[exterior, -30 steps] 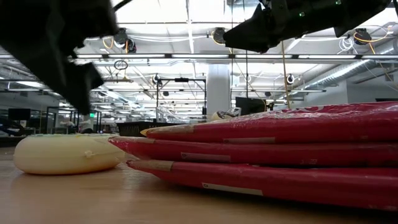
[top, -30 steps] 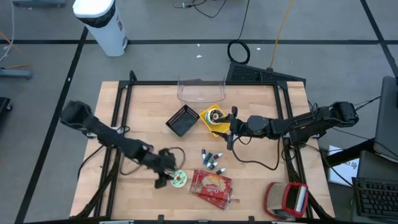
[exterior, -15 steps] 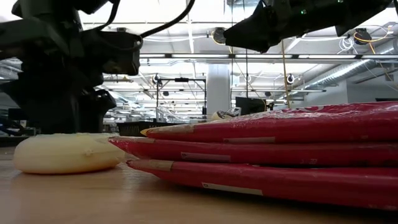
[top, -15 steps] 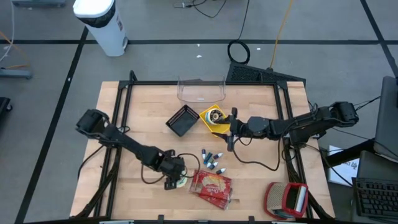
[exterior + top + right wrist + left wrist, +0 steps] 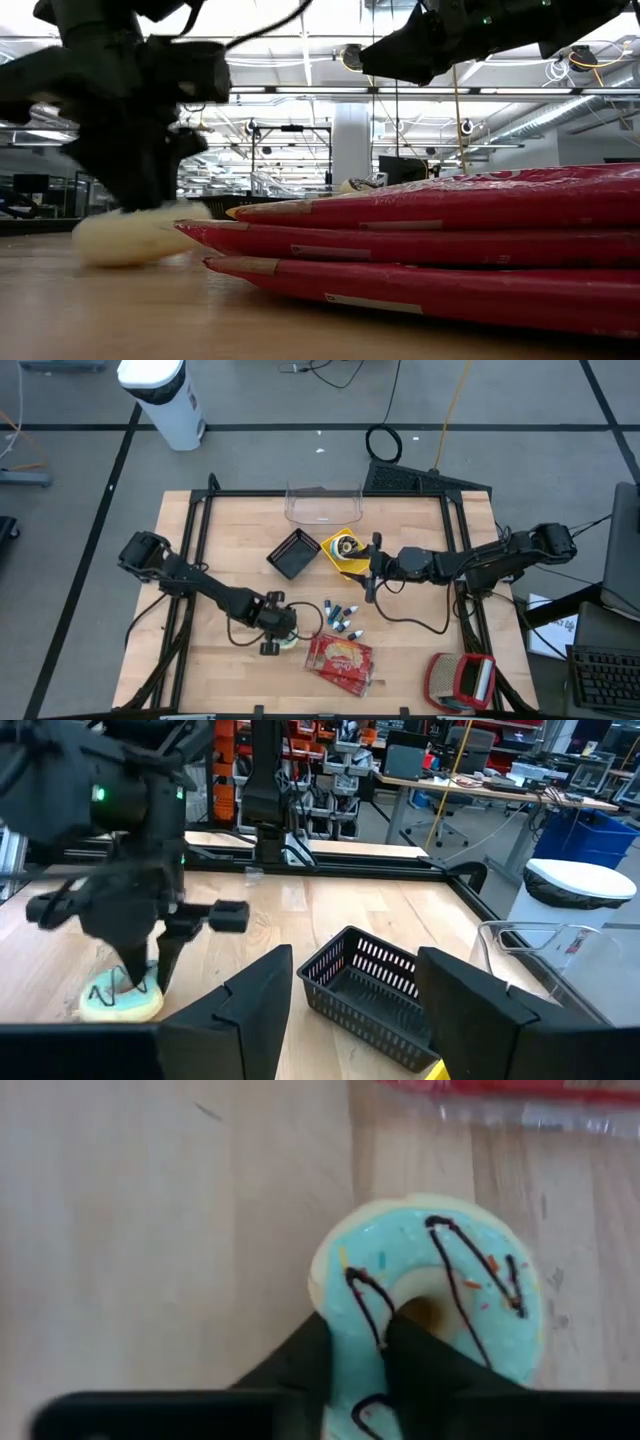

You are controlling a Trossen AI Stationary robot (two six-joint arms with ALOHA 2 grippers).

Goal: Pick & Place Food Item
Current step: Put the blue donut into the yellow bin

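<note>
The left wrist view best shows the doughnut's [image 5: 432, 1295] top: pale blue icing, dark drizzle lines, a few coloured sprinkles. There the left gripper's [image 5: 355, 1355] two dark fingers pinch the ring's edge, one finger [image 5: 300, 1365] outside, the other in the hole. The low view shows the same doughnut [image 5: 135, 235] only as a cream-coloured side resting on the wooden table [image 5: 150, 320], with the dark left gripper [image 5: 140, 190] planted on it and a stack of red snack packets [image 5: 440, 240] filling the foreground. From above, the doughnut [image 5: 288, 641] is mostly hidden under the left gripper [image 5: 276, 630].

The high view gives the count: one doughnut, one stack of red snack packets [image 5: 340, 660], one black basket [image 5: 293, 553], one clear plastic tub [image 5: 322, 505], one yellow tray [image 5: 340, 550], a small cluster of little bottles [image 5: 340, 616] too small to count, and one red-and-grey object [image 5: 462, 680] at the table's near right corner.

The doughnut lies on the table at the front, just left of the snack packets, clamped in the left claw.

The right gripper [image 5: 350, 1010] hangs level above the table's middle, by the yellow tray, fingers spread apart and empty; its view looks over the basket [image 5: 375, 990] toward the left gripper [image 5: 140, 965] on the doughnut [image 5: 120, 1000].
</note>
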